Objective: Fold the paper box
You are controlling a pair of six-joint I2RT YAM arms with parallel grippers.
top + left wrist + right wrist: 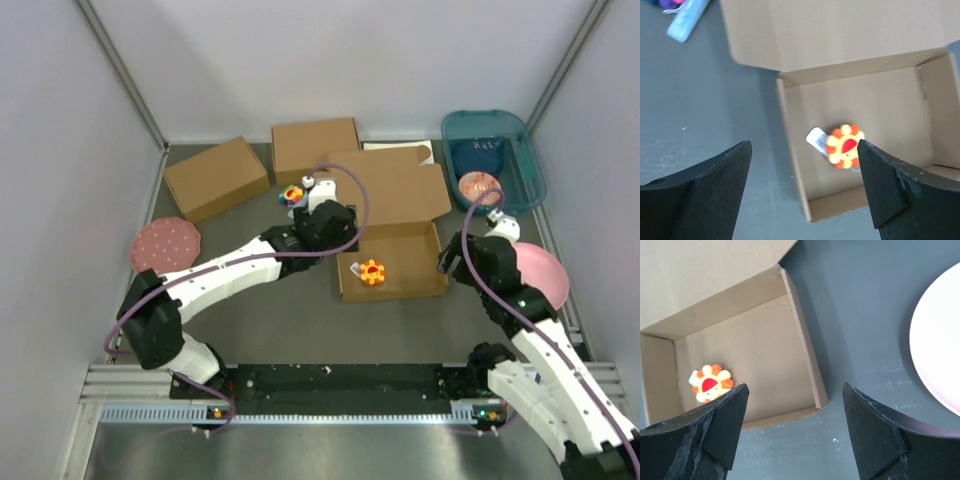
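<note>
Brown corrugated-cardboard mailer box (405,268), tray formed, lid (395,190) open; left gripper (804,150) and right gripper (795,390) hover wide, empty; next, probably: swing lid shut.

Soft, even overhead light, no glare; the paper box (760,360) casts a faint shadow. Wrist views blur slightly beyond the near fingers (715,200).

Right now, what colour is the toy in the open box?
The toy is orange and yellow, red centre; clearest in left wrist view.

Plain brown paper box (410,262), orange toy (372,272) with red centre, pale pink plate (550,275), teal bin (485,116)
</note>
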